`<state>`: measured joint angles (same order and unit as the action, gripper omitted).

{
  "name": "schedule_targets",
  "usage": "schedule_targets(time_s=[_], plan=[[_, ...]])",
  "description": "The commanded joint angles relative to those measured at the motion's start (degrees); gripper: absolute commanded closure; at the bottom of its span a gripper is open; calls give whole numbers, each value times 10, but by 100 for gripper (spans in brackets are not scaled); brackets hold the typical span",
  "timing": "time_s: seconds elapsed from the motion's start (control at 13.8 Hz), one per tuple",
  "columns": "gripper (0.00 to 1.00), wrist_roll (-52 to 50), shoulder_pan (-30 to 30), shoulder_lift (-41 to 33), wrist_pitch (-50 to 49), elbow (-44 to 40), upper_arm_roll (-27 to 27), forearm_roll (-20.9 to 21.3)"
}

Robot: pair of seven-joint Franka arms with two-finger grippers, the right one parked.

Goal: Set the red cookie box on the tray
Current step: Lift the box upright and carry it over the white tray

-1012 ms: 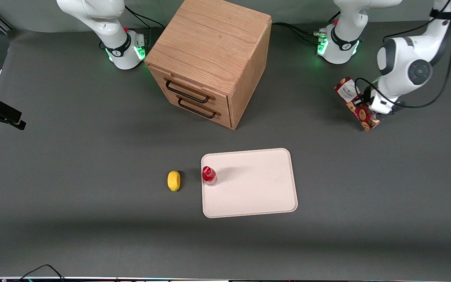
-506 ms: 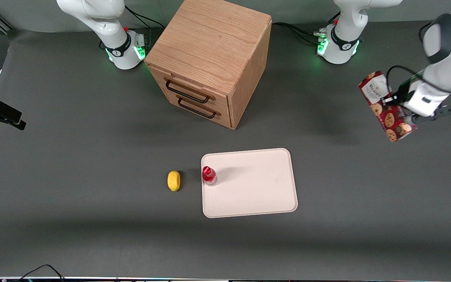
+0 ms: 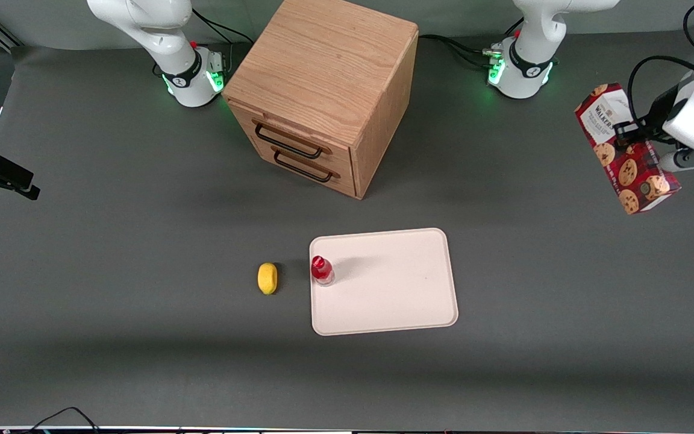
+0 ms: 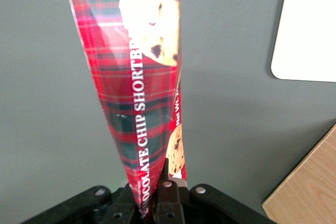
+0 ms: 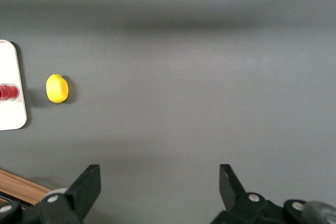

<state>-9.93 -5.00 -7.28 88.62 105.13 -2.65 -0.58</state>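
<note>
Gripper (image 3: 645, 158) on my left arm is clamped around the long narrow dark-red tartan carton printed with chocolate-chip cookies (image 3: 626, 149), and it's got it lifted clear off the dark grey table (image 3: 112, 253), out toward the working arm's end. From the wrist camera I can see the black fingers (image 4: 167, 195) pinched tight on the box's broad faces near the middle, with the rest of the carton (image 4: 140, 87) sticking out on either side of the gripper. "Chocolate chip shortbread" runs along its length in white letters. In the front camera the box hangs tilted, white label end farther from the camera, cookie-print end nearer.

The flat pale cream-pink rectangular tray with rounded corners (image 3: 395, 289) is well apart from the gripper, nearer the front camera and toward the middle of the table. One rounded corner of it (image 4: 310, 30) peeks into the wrist view too. So the box isn't over the tray yet.

On the tray, right at its edge toward the parked arm's side, stands a small red-capped clear bottle (image 3: 321, 270). Just off that edge on the table is a small yellow lemon-shaped thing (image 3: 267, 278). The big light-oak cabinet with two black-handled drawers (image 3: 323, 90) sits farther from the front camera than the tray.
</note>
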Motion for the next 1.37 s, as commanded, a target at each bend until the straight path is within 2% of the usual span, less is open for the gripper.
schedule_targets(time_s=[0.0,0.29,0.43,0.58,0.94,1.08,1.3], plan=[[100,-10,-5,69,-8,-80,30,-6],[100,-86,-11,177,2,-192,126,5],[100,-129,-21,225,11,-223,159,15],[100,-171,-29,261,67,-228,181,20],[100,-243,-59,362,182,-228,200,52],[100,-247,-74,396,204,-229,200,87],[100,-259,-84,446,260,-230,200,94]])
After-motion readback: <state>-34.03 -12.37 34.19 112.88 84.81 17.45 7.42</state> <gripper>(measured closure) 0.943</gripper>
